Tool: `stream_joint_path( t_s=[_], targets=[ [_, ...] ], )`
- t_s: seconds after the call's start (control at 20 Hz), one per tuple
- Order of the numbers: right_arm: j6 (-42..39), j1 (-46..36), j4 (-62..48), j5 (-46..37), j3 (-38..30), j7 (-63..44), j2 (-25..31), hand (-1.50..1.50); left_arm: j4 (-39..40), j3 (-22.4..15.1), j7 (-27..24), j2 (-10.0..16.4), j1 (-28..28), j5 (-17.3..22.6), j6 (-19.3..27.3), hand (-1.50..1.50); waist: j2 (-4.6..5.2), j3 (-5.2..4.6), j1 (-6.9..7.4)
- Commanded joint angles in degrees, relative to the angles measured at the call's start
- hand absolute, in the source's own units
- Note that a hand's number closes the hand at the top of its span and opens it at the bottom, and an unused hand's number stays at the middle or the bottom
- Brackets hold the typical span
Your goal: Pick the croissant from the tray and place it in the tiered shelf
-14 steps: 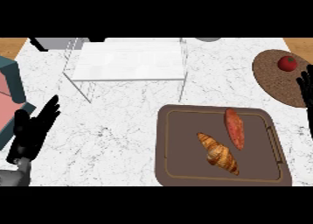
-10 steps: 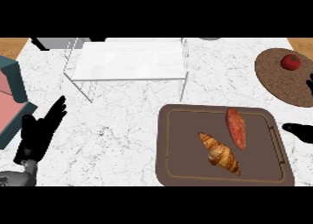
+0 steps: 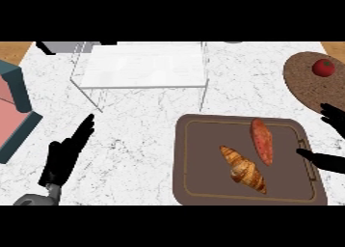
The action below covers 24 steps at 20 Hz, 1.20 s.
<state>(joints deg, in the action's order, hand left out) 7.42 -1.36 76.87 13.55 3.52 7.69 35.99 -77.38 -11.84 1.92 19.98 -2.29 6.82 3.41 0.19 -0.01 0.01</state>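
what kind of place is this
Most likely a kitchen counter: a white marbled worktop carries a brown tray with a croissant, a tiered shelf and a round cork board with a red fruit.

Single head view, steeply down onto counter [image 3: 147, 120].

Right hand [image 3: 339, 123]: 0.7 s ago it stood high at the view's right edge, beside the cork mat [image 3: 311, 89]. By 0.5 s ago it was still beside the mat, with its thumb now showing below. It then came lower and further in, so that its thumb reached over the right rim of the tray [image 3: 204, 159].

Left hand [image 3: 65, 157]: it drifted a little rightward, toward the tray, with its fingers straight.

More of the teal-edged pink thing [image 3: 8, 125] showed at the left edge than before.
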Motion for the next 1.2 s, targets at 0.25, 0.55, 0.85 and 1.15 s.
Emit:
stream_joint_path(
  t_s=[0.25,0.55,0.85,1.15],
  targets=[
    [-14.38,1.2,12.42,1.86,3.52,-0.92,3.9,-1.5,-1.51,-0.72,3.1,-2.82,-1.21,-1.14,0.68,0.0,-0.36,-0.02,-0.35],
    [-16.8,2.63,27.15,-3.32,9.99,-20.19,13.62,-1.5,0.25,-0.13,-1.49,-1.5,1.67,-1.91,-0.38,0.0,-0.49,-0.28,-0.55],
    [-13.36,-3.96,32.35,-24.1,16.08,-35.54,21.25,-1.5,-0.46,0.48,0.54,-0.95,-0.13,-1.34,-1.03,0.0,-0.37,-0.31,0.94],
    [-17.43,-12.98,38.32,-34.34,28.08,-56.87,11.03,-1.5,1.65,0.82,2.0,-2.25,-4.38,-2.43,-0.92,0.0,-0.11,-0.11,0.81]
  ],
)
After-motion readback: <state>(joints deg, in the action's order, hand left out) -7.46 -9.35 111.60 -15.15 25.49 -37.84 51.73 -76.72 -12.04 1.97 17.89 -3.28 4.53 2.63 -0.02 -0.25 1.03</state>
